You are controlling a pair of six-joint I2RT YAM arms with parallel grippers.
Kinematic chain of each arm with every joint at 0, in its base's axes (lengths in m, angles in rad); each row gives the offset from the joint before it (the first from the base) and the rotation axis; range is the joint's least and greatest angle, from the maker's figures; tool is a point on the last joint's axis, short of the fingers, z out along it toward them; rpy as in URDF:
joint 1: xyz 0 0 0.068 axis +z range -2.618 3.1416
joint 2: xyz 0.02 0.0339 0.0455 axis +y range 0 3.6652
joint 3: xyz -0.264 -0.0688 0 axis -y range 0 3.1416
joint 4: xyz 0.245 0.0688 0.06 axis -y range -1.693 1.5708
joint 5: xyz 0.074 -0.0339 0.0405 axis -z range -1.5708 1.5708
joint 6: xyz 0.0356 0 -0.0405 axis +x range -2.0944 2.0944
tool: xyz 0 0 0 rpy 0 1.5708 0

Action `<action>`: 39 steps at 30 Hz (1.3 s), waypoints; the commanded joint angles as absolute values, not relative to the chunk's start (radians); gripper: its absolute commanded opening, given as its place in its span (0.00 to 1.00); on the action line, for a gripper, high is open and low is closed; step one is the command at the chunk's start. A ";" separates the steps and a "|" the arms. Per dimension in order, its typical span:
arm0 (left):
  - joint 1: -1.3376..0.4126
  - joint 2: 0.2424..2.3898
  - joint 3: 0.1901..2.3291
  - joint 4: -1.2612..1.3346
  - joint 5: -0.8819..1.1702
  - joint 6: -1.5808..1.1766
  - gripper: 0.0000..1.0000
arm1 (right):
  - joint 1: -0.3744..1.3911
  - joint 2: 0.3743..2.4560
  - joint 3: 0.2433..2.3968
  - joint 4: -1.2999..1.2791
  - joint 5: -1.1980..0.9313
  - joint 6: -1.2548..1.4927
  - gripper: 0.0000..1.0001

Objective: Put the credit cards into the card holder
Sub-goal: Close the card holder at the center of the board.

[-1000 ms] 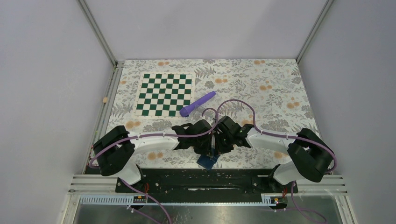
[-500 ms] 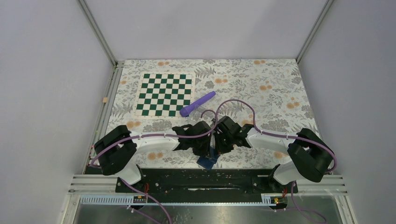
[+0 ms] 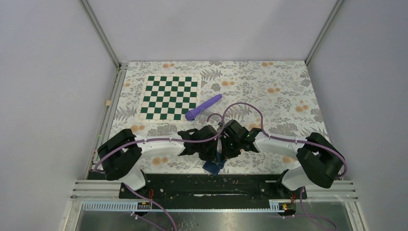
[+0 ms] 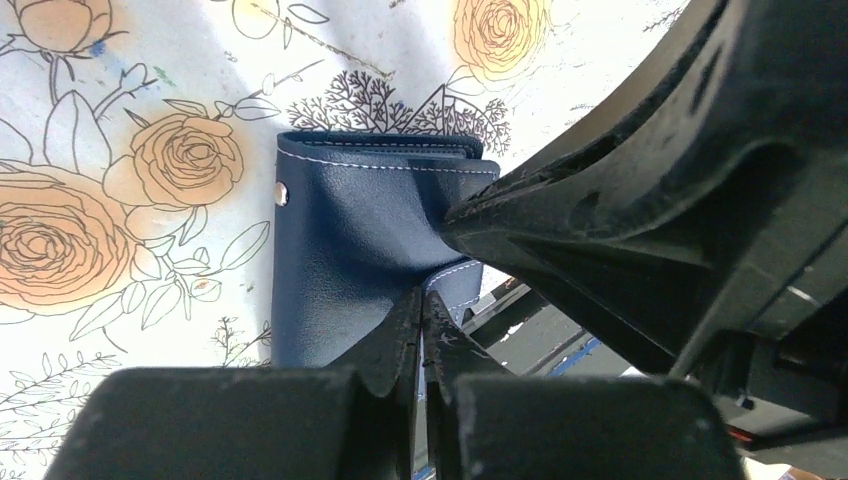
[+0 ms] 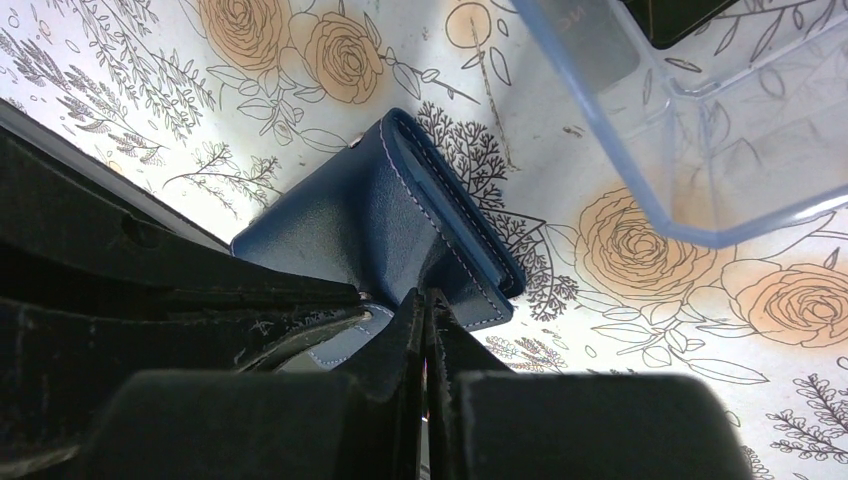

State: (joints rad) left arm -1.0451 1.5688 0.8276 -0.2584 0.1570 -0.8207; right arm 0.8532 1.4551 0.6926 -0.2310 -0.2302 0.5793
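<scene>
The card holder [image 3: 213,167] is a navy-blue folding wallet lying on the flowered cloth near the table's front edge. Both arms meet right above it. My left gripper [image 4: 421,300] is shut, and the navy cover [image 4: 350,240] rises to its tips, where a stitched flap edge is pinched. My right gripper [image 5: 425,297] is shut as well, gripping the cover [image 5: 390,215], which tents up to its tips. In the right wrist view the left gripper's finger [image 5: 250,310] lies across the wallet with a pale blue flap under it. No credit cards show clearly.
A clear plastic tray [image 5: 640,150] stands just beyond the wallet, with something dark behind its wall. A purple cylinder [image 3: 204,107] lies mid-table beside a green-and-white chessboard mat [image 3: 169,97]. The metal rail of the front edge [image 3: 216,185] runs close under the wallet.
Both wrists have shifted only slightly over the wallet. Both stay shut and the card holder keeps its place.
</scene>
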 commanded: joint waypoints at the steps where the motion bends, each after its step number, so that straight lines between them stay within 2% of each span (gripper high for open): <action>1: -1.040 1.595 0.780 -0.274 0.115 -0.804 0.00 | 0.865 1.404 0.654 -0.252 -0.251 0.547 0.00; 6: -1.040 1.601 0.766 -0.270 0.112 -0.801 0.00 | 0.865 1.320 0.604 -0.181 -0.301 0.542 0.00; 12: -1.041 1.593 0.772 -0.270 0.111 -0.794 0.00 | 0.878 1.325 0.585 -0.127 -0.360 0.545 0.00; 25: -1.040 1.470 0.818 -0.293 0.132 -0.760 0.00 | 0.880 1.323 0.679 -0.214 -0.185 0.588 0.00; 32: -1.040 1.457 0.815 -0.292 0.147 -0.743 0.01 | 0.881 1.427 0.719 -0.197 -0.234 0.572 0.00; 35: -1.040 1.465 0.827 -0.293 0.150 -0.742 0.05 | 0.880 1.481 0.732 -0.193 -0.253 0.567 0.00; 39: -1.040 1.441 0.828 -0.314 0.118 -0.745 0.25 | 0.881 1.515 0.736 -0.207 -0.247 0.566 0.00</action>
State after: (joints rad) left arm -1.0451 1.4727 0.8032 -0.3073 0.1520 -0.7559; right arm 0.8719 1.4891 0.7040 -0.1997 -0.2459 0.5804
